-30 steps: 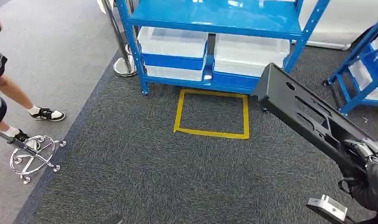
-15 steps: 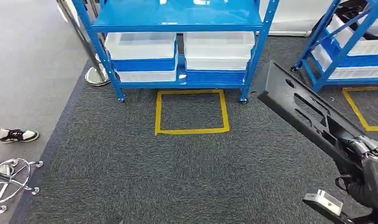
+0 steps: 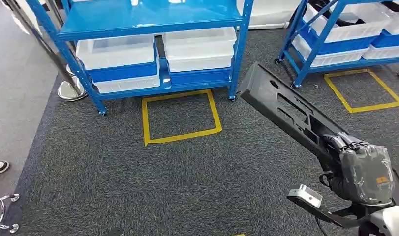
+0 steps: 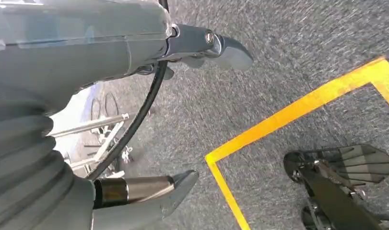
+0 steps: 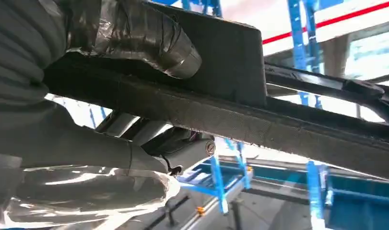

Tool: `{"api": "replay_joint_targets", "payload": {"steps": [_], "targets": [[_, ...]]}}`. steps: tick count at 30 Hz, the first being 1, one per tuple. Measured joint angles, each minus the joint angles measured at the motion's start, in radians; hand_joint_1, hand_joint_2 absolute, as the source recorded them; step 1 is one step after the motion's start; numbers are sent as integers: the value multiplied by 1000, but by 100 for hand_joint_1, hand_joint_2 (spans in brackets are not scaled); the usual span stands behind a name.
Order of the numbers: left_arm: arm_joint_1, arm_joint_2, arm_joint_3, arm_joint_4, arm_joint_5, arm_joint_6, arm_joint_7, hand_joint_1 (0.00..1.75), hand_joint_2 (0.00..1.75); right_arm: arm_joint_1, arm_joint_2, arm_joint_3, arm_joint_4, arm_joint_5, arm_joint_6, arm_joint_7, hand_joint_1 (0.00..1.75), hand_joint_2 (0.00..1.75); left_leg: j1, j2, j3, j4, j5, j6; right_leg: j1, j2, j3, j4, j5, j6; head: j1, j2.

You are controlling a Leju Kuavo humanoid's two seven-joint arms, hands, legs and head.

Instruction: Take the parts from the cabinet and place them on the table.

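Black part gripped in my right hand, projecting forward past fingers. Left hand spread, holding nothing, hanging over carpet. View has swung since earlier; blue cabinet shifting left. Carrying toward bench, I judge.

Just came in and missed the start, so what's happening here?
The robot's right hand grips one end of a long black part, held out over the grey carpet. Ahead stands a blue cabinet with clear bins and a yellow taped square on the floor before it. The left hand holds nothing. No table is in sight, so the part is not yet placed.
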Motion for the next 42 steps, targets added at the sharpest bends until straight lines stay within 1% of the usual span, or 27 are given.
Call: {"api": "replay_joint_targets", "payload": {"steps": [3, 4, 5, 6, 8, 9, 10, 12, 13, 14, 15, 18, 19, 20, 21, 23, 25, 26, 28, 29, 30, 34, 36, 37, 39, 40, 42], "targets": [[0, 0, 4, 0, 0, 0, -5, 0, 175, -7, 2, 9, 7, -12, 10, 2, 175, 175, 1, 27, 5, -2, -1, -12, 2, 30, -6, -1, 4, -14, 0, 0], [-1, 1, 4, 0, 0, 0, -7, 0, 175, -8, 2, 10, 7, -13, 12, 2, 175, 175, 5, 8, 1, 7, -15, -20, -5, 37, -3, -8, 10, -23, 0, 0], [0, 0, 4, 0, 0, 0, -8, 0, 175, -14, 2, 11, 7, -16, 14, 2, 175, 175, 8, -39, -9, 37, -42, -24, -7, 44, -4, -9, 12, -28, 0, 0], [1, 0, 4, 0, 1, 1, -9, 0, 175, -19, 3, 13, 7, -21, 17, 3, 175, 175, 10, -67, -36, 99, -80, -27, -7, 52, -7, -9, 14, -31, 0, 0], [4, 1, 5, 0, 8, 3, -10, 0, 175, -22, 6, 19, 8, -26, 19, 3, 175, 175, 11, -83, -108, 257, -151, -31, -6, 72, -11, -8, 16, -34, 0, 0], [6, 1, 5, 0, 9, 3, -10, 0, 175, -22, 8, 22, 9, -29, 21, 3, 175, 175, 10, -83, -135, 312, -160, -30, -4, 85, -12, -7, 17, -35, 0, 0], [9, 1, 5, 0, 10, 3, -11, 0, 175, -23, 11, 26, 11, -30, 23, 3, 175, 175, 10, -83, -134, 306, -140, -27, -4, 97, -12, -6, 17, -35, 0, 0], [10, 0, 5, 0, 10, 3, -11, 0, 175, -28, 13, 28, 14, -32, 26, 2, 175, 175, 10, -93, -78, 178, -53, -19, -4, 121, -11, -2, 17, -35, 0, 0], [10, 1, 5, 0, 11, 4, -13, 0, 175, -36, 16, 30, 15, -33, 29, 2, 175, 175, 10, -119, -34, 80, -2, -12, -4, 134, -12, 0, 17, -34, 0, 0], [12, 4, 5, 0, 13, 6, -14, 0, 175, -43, 19, 32, 17, -34, 30, 1, 175, 175, 14, -185, -12, 32, -2, -4, -7, 145, -17, 1, 18, -31, 0, 0], [13, 3, 5, 0, 13, 6, -14, 0, 175, -54, 22, 34, 19, -36, 33, 0, 175, 175, 16, -194, -8, 14, 2, -4, -3, 157, -24, 6, 21, -24, 0, 0], [8, 4, 7, 1, 18, 8, -16, 0, 175, -59, 27, 43, 26, -39, 34, -2, 175, 175, 9, -158, -6, 4, 1, 1, -15, 196, -36, -6, 38, 3, -2, 0], [9, 3, 7, 1, 18, 9, -16, 0, 175, -61, 27, 43, 27, -39, 34, -2, 175, 175, 23, -144, 0, -14, 11, 10, -10, 195, -37, -4, 36, 8, -1, 0], [9, 4, 7, 1, 18, 9, -16, 0, 175, -65, 28, 43, 29, -39, 34, -2, 175, 175, 19, -126, 5, -22, 16, 16, -3, 128, -44, 14, 20, 10, 0, 0], [9, 3, 7, 0, 19, 12, -17, 0, 175, -74, 28, 44, 32, -39, 34, -2, 175, 175, 17, -113, 5, -24, 18, 23, -3, 82, -68, 64, -17, 14, 2, 0], [11, 3, 7, 1, 23, 17, -17, 0, 175, -78, 31, 49, 35, -40, 35, -2, 175, 175, 13, -85, 1, -22, 17, 24, -6, 57, -141, 223, -94, 20, 2, 0], [12, 3, 9, 1, 29, 18, -17, 0, 175, -78, 32, 52, 42, -40, 40, -2, 175, 175, 13, -56, -1, -19, 15, 24, -10, 55, -168, 289, -100, 25, 2, 0], [12, 2, 10, 1, 31, 18, -17, 0, 175, -79, 32, 53, 45, -39, 43, -2, 175, 175, 13, -46, -2, -18, 14, 23, -12, 54, -149, 256, -75, 27, 3, 0], [10, -1, 12, 1, 31, 20, -17, 0, 175, -87, 32, 53, 47, -39, 51, -2, 175, 175, 13, -23, 0, -12, 8, 17, -12, 27, -45, 78, 6, 24, 3, 0], [10, -2, 12, 1, 31, 20, -17, 0, 175, -94, 32, 53, 47, -39, 53, -1, 175, 175, 12, -13, 1, -7, 3, 11, -8, -13, -4, -4, 13, 18, 3, 0], [10, -3, 13, 1, 31, 21, -17, 0, 175, -98, 32, 53, 48, -39, 53, -1, 175, 175, 2, -6, -1, -2, -1, 5, 4, -24, -3, -7, 11, 8, 2, 0], [7, -6, 13, 1, 42, 22, -15, 0, 175, -107, 29, 53, 48, -39, 64, 1, 175, 175, 5, 27, 6, -3, -5, -14, -1, 27, -11, -15, 22, -14, 2, 0], [9, -8, 13, 1, 50, 24, -15, 0, 175, -115, 25, 53, 46, -39, 68, 4, 175, 175, 13, -52, -18, 56, -57, -22, -6, 40, -9, -20, 28, -27, 2, 0], [10, -10, 13, 1, 51, 24, -15, 0, 175, -119, 25, 53, 46, -39, 69, 7, 175, 175, 14, -73, -51, 132, -100, -24, -6, 49, -11, -20, 29, -30, 2, 0], [12, -11, 13, 2, 51, 25, -15, 0, 175, -118, 23, 53, 46, -40, 70, 9, 175, 175, 14, -83, -124, 290, -161, -28, -4, 72, -14, -18, 30, -31, 2, 0], [14, -13, 13, 2, 51, 26, -15, 0, 175, -118, 21, 53, 46, -40, 71, 10, 175, 175, 15, -83, -139, 316, -156, -28, -4, 85, -15, -17, 31, -31, 2, 0], [16, -15, 13, 2, 51, 26, -15, 0, 175, -118, 17, 53, 46, -42, 71, 10, 175, 175, 17, -87, -101, 230, -86, -26, -5, 110, -15, -13, 31, -31, 2, 0]]}}
